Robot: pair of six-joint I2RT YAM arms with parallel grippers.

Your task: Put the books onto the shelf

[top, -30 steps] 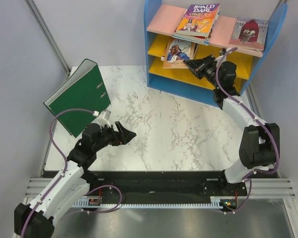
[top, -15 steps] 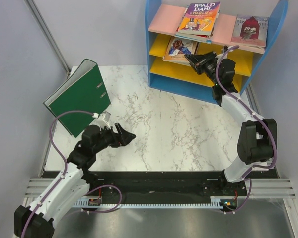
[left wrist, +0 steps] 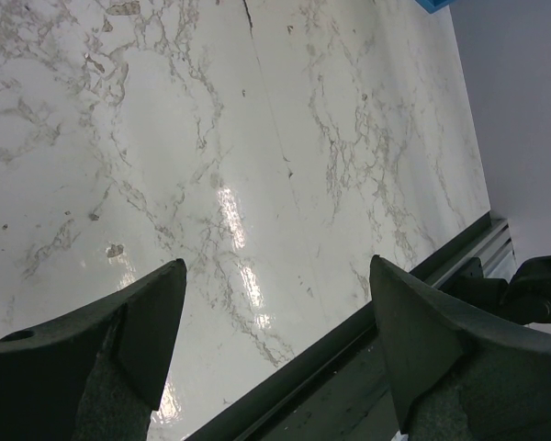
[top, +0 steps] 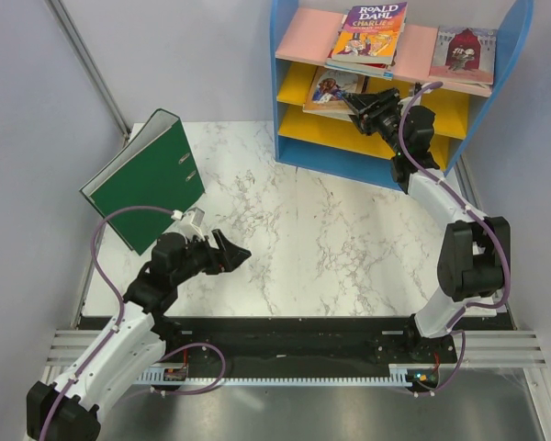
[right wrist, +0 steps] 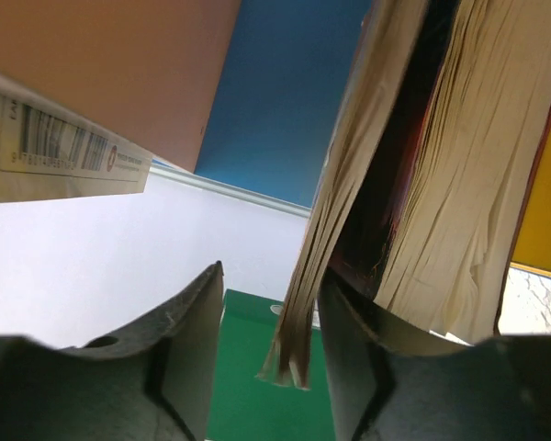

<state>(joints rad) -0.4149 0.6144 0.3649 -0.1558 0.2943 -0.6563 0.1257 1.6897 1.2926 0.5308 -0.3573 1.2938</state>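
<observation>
Right gripper (top: 350, 100) inside shelf (top: 335, 161), jaws parted around book (top: 331, 89), left gripper (top: 242, 251) well apart from shelf, jaws spread

Right gripper (top: 354, 101) loosened; book (top: 331, 90) deeper in shelf (top: 277, 78).

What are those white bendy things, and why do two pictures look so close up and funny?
They are two robot arms at a table. One picture is from a camera above. The other two come from wrist cameras, so each shows its own arm's fingers. The left fingers hang open over the marble, holding nothing. The right fingers stand apart around the edge of a book on the blue shelf's yellow board. A Roald Dahl book lies on the pink top. A green binder sits on the left.
</observation>
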